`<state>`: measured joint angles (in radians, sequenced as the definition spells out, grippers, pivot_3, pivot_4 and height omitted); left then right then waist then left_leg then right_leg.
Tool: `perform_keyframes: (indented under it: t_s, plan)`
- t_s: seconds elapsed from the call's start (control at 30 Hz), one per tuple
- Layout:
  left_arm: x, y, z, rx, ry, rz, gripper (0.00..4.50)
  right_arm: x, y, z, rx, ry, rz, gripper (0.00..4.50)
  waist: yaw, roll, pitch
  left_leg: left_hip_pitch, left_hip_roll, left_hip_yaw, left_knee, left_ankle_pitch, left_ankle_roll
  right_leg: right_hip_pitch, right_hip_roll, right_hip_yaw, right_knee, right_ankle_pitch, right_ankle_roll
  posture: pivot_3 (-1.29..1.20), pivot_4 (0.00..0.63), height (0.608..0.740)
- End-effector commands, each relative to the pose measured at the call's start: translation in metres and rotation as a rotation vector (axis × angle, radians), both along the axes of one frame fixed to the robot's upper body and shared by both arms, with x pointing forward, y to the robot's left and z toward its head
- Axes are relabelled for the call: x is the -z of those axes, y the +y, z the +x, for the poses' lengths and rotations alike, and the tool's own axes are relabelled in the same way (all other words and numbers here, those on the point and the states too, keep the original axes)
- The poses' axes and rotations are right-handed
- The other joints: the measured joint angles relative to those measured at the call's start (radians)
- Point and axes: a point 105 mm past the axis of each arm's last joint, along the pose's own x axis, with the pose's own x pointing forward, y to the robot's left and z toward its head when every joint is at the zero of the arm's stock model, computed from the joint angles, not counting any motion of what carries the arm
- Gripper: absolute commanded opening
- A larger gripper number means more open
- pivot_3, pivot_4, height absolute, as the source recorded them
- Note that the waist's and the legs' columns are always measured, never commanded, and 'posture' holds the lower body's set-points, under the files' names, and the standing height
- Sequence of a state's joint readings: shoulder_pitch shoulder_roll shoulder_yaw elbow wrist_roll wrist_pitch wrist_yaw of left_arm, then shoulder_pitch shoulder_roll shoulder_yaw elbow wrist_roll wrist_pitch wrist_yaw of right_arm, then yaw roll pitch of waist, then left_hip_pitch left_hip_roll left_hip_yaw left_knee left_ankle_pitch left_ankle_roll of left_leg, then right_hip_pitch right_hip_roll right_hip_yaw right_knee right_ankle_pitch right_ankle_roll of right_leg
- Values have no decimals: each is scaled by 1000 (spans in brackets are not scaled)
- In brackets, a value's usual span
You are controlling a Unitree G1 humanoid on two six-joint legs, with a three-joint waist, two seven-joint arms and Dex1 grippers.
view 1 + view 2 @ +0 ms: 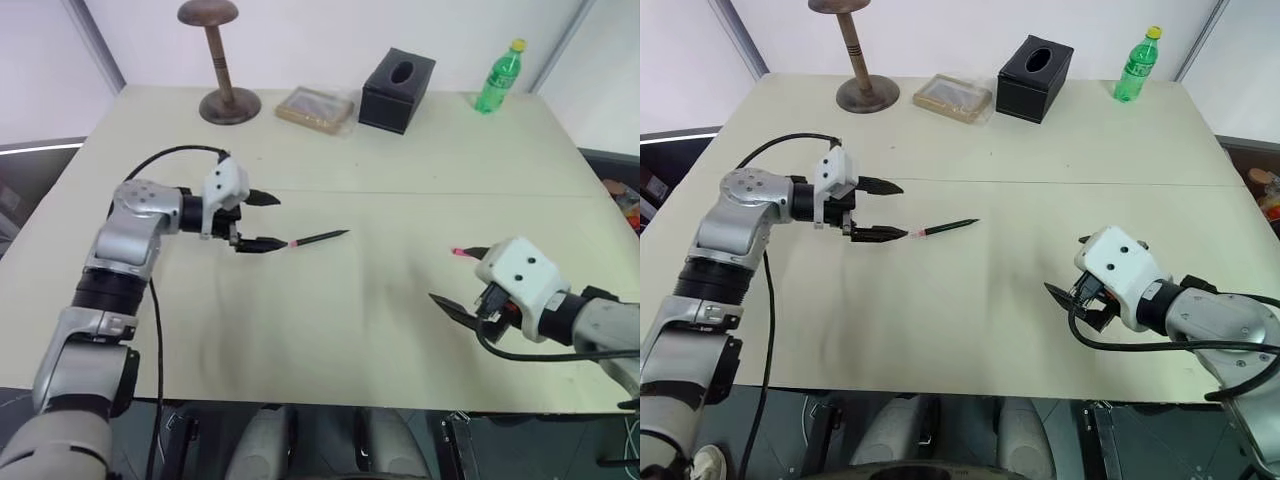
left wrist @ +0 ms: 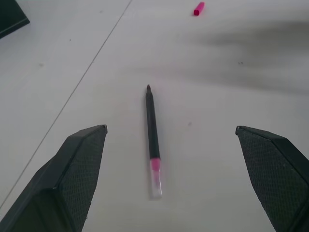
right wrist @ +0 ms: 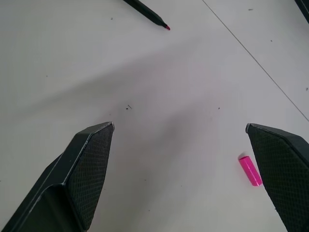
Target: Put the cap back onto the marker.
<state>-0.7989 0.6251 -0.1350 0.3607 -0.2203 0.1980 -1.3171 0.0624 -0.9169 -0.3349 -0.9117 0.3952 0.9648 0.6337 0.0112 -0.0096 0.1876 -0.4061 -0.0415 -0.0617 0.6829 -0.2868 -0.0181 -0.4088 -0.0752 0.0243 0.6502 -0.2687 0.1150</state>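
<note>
Here the cap (image 1: 462,253) is partly hidden in the head views: a black finger of the right gripper (image 1: 462,283) covers part of it, and only a small pink end shows. In the right wrist view it is whole, a short bright pink cylinder lying on the bench (image 1: 380,320), just beside one of the right fingers (image 3: 280,174) and not touching it as far as I can see. These fingers stand wide apart and hold nothing.

The marker (image 1: 318,238) lies flat on the bench, well apart from the cap, toward the left gripper (image 1: 271,221). It is a thin black stick; one end is pointed, the other has a pink section and then a pale, almost clear piece. This pale end lies close to the tip of the lower left finger; whether they touch I cannot tell. The left fingers (image 2: 77,169) are also wide apart and empty, and the marker lies between them in the left wrist view. Their inner pads have a fine grid texture.

Far from the marker, at the back edge of the bench, stand a black tissue box (image 1: 397,90) with an oval opening on top, a green plastic bottle (image 1: 498,76) with a yellow cap, a flat package (image 1: 315,108) whose contents I cannot make out, and a brown wooden stand (image 1: 221,60) with a round base.
</note>
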Motion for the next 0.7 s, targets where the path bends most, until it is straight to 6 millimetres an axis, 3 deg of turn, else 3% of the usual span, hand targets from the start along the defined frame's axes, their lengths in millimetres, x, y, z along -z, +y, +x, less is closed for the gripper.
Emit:
perform_keyframes:
  t_s: [0.03, 0.7]
  plan:
    - [-13, -5, 0, 26, -47, -11, 4471, -13, -4, 2, 24, -66, 10, 4500, -1, 0, 0, 0, 0, 0, 0, 0, 0, 0, 0, 0, 0, 0, 0, 0, 150, 740]
    - [-8, -12, 1, 45, -60, -28, 4471, -11, -16, 5, 64, -67, 10, 4500, -1, 0, 0, 0, 0, 0, 0, 0, 0, 0, 0, 0, 0, 0, 0, 0, 150, 740]
